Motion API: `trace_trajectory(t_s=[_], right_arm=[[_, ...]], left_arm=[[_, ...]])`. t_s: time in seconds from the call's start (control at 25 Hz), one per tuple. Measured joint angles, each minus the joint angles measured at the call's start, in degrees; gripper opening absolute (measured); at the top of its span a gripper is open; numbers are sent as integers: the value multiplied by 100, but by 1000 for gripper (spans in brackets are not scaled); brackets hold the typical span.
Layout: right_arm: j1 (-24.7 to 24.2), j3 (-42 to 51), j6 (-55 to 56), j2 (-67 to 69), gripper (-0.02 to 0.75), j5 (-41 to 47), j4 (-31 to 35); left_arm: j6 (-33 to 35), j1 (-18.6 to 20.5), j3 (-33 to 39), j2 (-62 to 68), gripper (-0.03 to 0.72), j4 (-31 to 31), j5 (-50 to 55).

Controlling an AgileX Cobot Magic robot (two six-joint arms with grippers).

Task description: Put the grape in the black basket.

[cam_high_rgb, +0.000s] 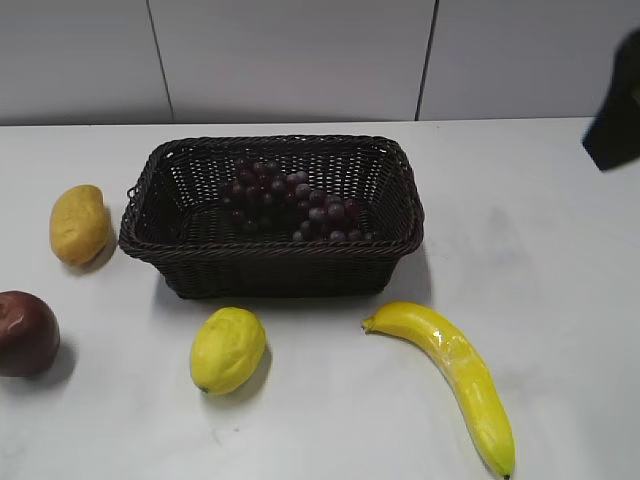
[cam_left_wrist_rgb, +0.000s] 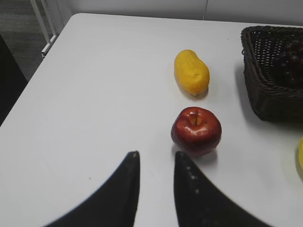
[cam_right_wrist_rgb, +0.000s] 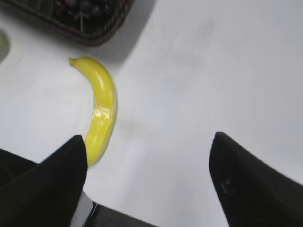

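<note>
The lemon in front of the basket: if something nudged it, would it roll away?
Probably a short way. The lemon looks rounded and sits free on the smooth white table, touching nothing. Its oval shape and pointed end would likely make it wobble and curve instead of rolling straight. Its skin looks dimpled, so perhaps not very slippery.

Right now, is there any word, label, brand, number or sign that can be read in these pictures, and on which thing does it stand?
None can be read in any view.
The banana has a shiny clear patch, with no legible print.
The basket, grape, apple, lemon, the other yellow fruit and the table bear no text.
</note>
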Motion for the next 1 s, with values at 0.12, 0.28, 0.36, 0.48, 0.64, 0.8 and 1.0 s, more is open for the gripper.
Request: trace_trajectory(t_s=[0.12, 0.28, 0.36, 0.48, 0.64, 0.8, 1.0], right_arm=[[0, 826, 250, -617, 603, -192, -12], [-67, 1561, 607, -1322, 596, -428, -113], [-230, 1842, 708, -1613, 596, -466, -120], [-659, 2072, 752, -2021, 594, -512, -120], [-1510, 2222, 737, -2725, 594, -564, -125], [-2131, 2314, 530, -3521, 594, -635, -132], [-2609, 2538, -169, -4573, 594, -666, 78]], left_arm=[[0, 0, 0, 0, 228, 0, 0], [0, 0, 0, 0, 228, 0, 0], [0, 0, 0, 0, 228, 0, 0], [0, 0, 0, 0, 228, 0, 0], [0, 0, 0, 0, 228, 0, 0], [0, 0, 0, 0, 228, 0, 0], [0, 0, 0, 0, 228, 0, 0]])
